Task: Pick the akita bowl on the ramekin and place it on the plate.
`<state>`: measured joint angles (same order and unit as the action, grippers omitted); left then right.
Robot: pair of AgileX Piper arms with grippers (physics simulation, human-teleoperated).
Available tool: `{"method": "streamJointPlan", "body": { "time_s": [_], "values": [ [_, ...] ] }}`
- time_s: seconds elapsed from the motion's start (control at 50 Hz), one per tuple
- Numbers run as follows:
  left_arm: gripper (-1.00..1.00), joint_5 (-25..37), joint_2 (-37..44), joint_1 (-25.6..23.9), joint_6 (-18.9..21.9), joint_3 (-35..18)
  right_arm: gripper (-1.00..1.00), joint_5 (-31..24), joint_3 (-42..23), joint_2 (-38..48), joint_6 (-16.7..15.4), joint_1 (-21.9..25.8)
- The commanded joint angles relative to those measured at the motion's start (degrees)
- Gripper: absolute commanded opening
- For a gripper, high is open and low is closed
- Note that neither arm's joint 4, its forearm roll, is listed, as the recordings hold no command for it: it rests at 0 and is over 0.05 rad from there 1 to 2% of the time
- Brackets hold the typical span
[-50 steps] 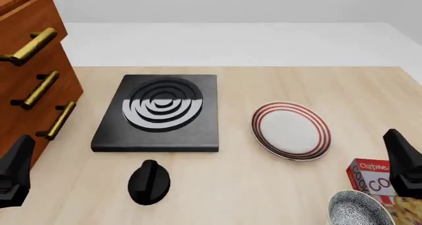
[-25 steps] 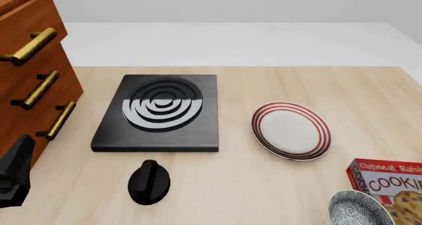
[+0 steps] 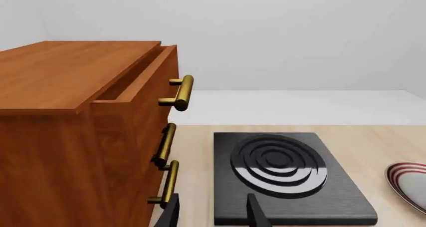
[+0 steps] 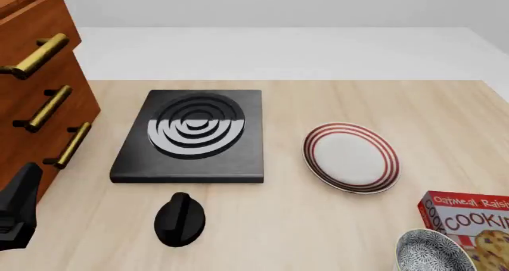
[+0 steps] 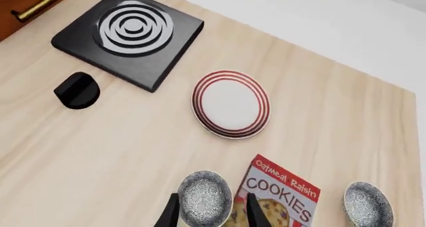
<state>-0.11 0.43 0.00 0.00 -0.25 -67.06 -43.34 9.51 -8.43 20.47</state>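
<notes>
Two speckled grey-and-white bowls show in the right wrist view. One akita bowl (image 5: 205, 203) lies left of the cookie box, far below and between the spread fingers of my right gripper (image 5: 211, 216), which is open and empty. The same bowl (image 4: 430, 253) sits at the bottom right edge of the front view. The other speckled bowl (image 5: 366, 204) lies right of the box. The ramekin is hidden. The red-ringed white plate (image 4: 350, 156) (image 5: 231, 104) lies bare beyond the box. My left gripper (image 3: 211, 218) is open near the cabinet (image 4: 18, 208).
A cookie box (image 4: 469, 220) lies flat between the two bowls. A black stove burner (image 4: 193, 134) sits mid-table with its black knob (image 4: 180, 218) in front. A wooden cabinet (image 4: 36, 92) with brass handles stands at the left.
The right gripper, seen at the front view's right edge two seconds ago, has left that view, uncovering the cookie box. Nothing else has moved.
</notes>
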Motion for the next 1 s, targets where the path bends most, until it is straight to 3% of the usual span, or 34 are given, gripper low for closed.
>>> {"method": "streamJointPlan", "body": {
  "time_s": [0.02,0.76,1.0],
  "values": [
    [1.00,0.0,0.0,0.0,0.0,0.0,1.00,-2.3,2.5,0.5,0.6,3.0],
    [1.00,0.0,0.0,0.0,0.0,0.0,1.00,6.7,12.0,6.0,-1.7,8.6],
    [1.00,0.0,0.0,0.0,0.0,0.0,1.00,9.4,14.9,8.2,-0.5,10.7]
  ]
}}
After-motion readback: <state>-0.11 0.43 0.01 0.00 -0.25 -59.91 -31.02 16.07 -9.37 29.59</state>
